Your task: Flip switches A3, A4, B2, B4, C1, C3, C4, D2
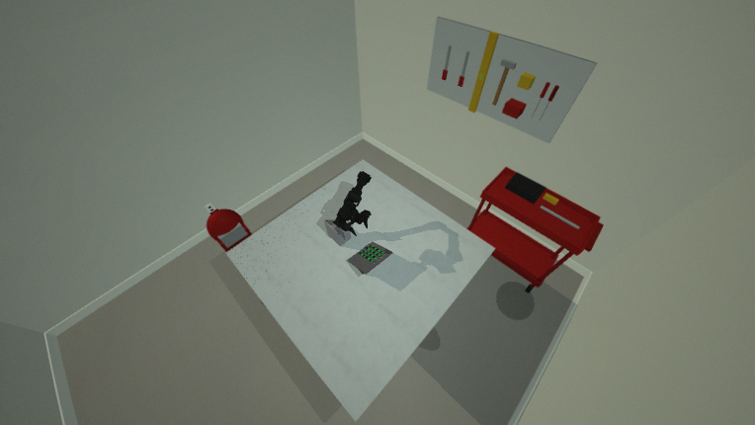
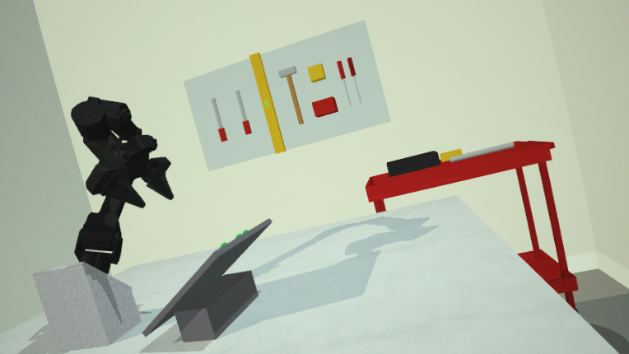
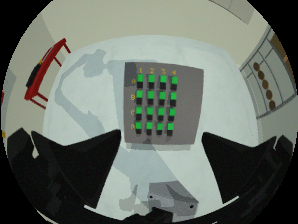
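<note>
The grey panel point(image 1: 361, 265) point(image 2: 198, 279) point(image 3: 190, 107) stands tilted on a dark block. The wrist view shows its printed letters A to D down the left and numbers 1 to 4 along the top. Every switch, such as A1 point(image 3: 140, 78), A4 point(image 3: 174, 80), D1 point(image 3: 138, 124) and D4 point(image 3: 170, 126), shows a green part towards the far side and a black part nearer the arm. Which ends are raised is too small to tell. My gripper point(image 1: 361, 230) point(image 2: 157, 202) point(image 3: 163, 136) is open and empty, raised on the arm side of the panel, not touching it.
The arm's pale base block point(image 1: 337, 232) point(image 2: 72, 303) stands close to the panel's near side. Shadows of the arm and panel fall across the white table point(image 1: 338, 343) point(image 2: 396, 303). A red cart point(image 1: 512, 245) point(image 2: 462, 175) point(image 3: 46, 70) stands beyond the table.
</note>
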Motion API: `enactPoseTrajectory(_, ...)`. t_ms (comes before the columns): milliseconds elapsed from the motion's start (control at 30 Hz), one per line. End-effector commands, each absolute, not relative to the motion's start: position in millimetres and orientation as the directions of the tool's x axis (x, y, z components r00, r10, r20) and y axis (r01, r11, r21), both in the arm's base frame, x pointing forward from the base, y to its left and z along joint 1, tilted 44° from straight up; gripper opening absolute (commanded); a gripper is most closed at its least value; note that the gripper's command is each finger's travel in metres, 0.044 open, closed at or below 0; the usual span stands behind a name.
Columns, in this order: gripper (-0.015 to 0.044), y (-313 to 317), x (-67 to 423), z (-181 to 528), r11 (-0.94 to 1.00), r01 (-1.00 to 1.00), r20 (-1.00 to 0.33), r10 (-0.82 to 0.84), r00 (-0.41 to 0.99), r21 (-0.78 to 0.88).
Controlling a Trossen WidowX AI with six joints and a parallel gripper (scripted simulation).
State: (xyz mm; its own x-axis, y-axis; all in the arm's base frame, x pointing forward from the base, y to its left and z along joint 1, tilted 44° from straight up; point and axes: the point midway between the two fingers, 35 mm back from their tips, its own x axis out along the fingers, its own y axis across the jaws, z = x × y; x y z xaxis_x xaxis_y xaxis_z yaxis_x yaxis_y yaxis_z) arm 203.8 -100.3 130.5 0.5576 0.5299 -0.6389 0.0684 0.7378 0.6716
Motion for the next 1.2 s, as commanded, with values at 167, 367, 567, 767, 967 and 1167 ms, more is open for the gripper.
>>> enactPoseTrajectory(167,0.0242,-94,234,111,0.749,0.033,-0.646,0.547,0.532,0.661)
enactPoseTrajectory(367,0.0085,-76,296,77,0.731,0.064,-0.641,0.550,0.535,0.680)
enactPoseTrajectory(567,0.0000,-74,300,74,0.729,0.066,-0.640,0.550,0.537,0.681)
enactPoseTrajectory(767,0.0000,-55,317,54,0.728,0.064,-0.629,0.540,0.559,0.682)
enactPoseTrajectory(967,0.0000,-50,321,48,0.728,0.064,-0.628,0.541,0.559,0.683)
enactPoseTrajectory(1167,0.0000,-48,323,46,0.728,0.064,-0.628,0.541,0.559,0.683)
